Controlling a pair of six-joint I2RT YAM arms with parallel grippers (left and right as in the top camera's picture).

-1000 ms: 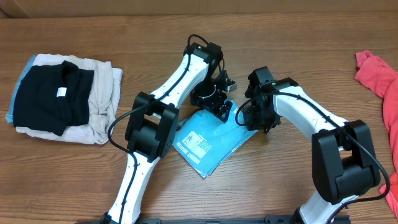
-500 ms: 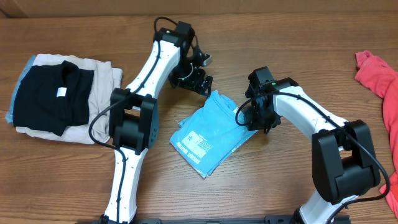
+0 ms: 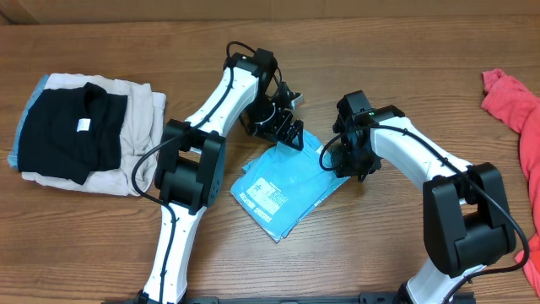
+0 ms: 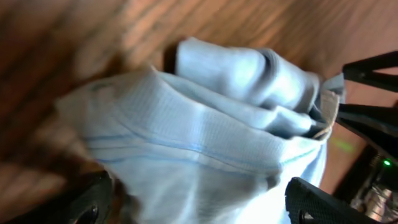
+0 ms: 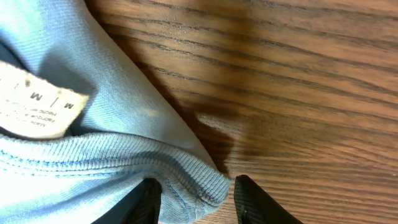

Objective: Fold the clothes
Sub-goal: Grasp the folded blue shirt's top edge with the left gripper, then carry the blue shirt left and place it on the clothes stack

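Left pincer (image 3: 285,128) hangs with its jaws spread wide over the upper edge of the sky-blue T-shirt (image 3: 283,190), which lies folded mid-desk with its white print facing up. The right pincer (image 5: 196,199) stands part open around the ribbed collar edge at the shirt's right corner. Brown wood-grain desk (image 3: 380,51) runs all round. A black-and-beige folded pile (image 3: 84,135) sits well apart at the left edge and a coral garment (image 3: 515,101) at the right edge, with open wood between each and the shirt.
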